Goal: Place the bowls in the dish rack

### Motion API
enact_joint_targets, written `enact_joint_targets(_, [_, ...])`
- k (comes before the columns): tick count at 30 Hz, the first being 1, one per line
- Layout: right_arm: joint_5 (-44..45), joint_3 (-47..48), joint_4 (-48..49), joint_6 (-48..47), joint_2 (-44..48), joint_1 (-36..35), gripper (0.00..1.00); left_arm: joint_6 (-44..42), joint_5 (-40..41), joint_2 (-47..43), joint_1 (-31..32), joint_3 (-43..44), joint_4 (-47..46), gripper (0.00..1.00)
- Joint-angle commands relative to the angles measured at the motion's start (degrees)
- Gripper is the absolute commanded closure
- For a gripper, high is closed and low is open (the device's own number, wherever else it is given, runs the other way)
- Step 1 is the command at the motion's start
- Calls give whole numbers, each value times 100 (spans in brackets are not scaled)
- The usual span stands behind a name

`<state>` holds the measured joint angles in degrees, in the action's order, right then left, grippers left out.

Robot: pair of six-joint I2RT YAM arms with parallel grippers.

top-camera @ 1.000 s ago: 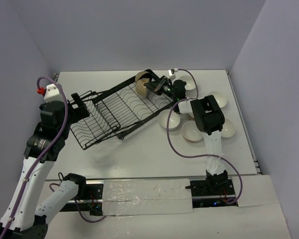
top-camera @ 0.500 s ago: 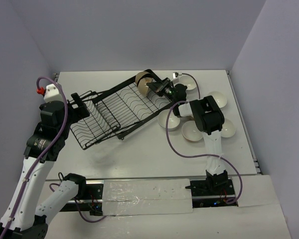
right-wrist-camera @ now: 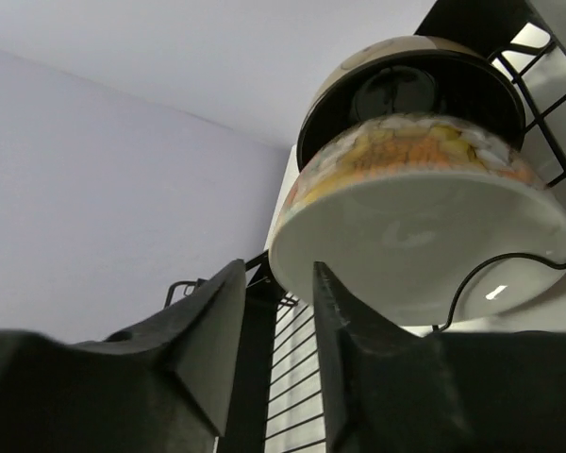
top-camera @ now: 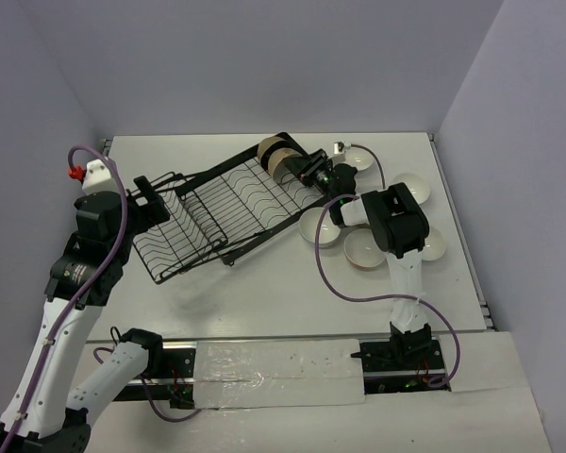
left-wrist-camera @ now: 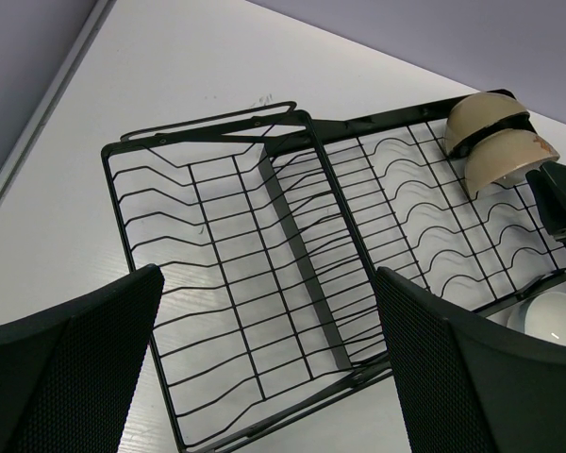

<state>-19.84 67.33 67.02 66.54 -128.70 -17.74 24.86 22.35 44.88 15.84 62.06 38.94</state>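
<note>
The left tool [left-wrist-camera: 269, 278] hangs spread and empty over the near end of the dish rack [top-camera: 212, 212]. To the right of the rack, five loose bowls [top-camera: 366, 250] sit on the worktop [top-camera: 264, 293], and the arm may hide more. At the rack's far end the right tool [right-wrist-camera: 278, 274] has just pushed the orange-patterned bowl [right-wrist-camera: 424, 226] up against the tan bowl [right-wrist-camera: 396, 52], both on edge. Its fingers stand partly open by the rim, and I cannot tell whether they grip it. That makes two bowls racked, in one rack, with two tools.
</note>
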Motion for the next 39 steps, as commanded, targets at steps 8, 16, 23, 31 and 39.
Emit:
enact_joint_targets(8, [50,-27,-548,-791,873,-19,39,54,-46,-76,16,166,-35,1])
enact_joint_targets(16, [383,-264,-2795,-2292,2215,-98,34,36,-117,-76,16,210,-97,1])
enact_joint_targets(23, [1340,-203,-6171,-3955,3869,-90,30,-139,-187,-85,16,8,-334,1])
enact_joint_targets(31, [2300,-922,-8764,-4527,5601,-28,28,-227,-433,-94,16,-273,-782,1])
enact_joint_targets(39, [2055,-1924,-9831,-4440,6384,-28,32,-175,-785,-6,42,-397,-1064,1])
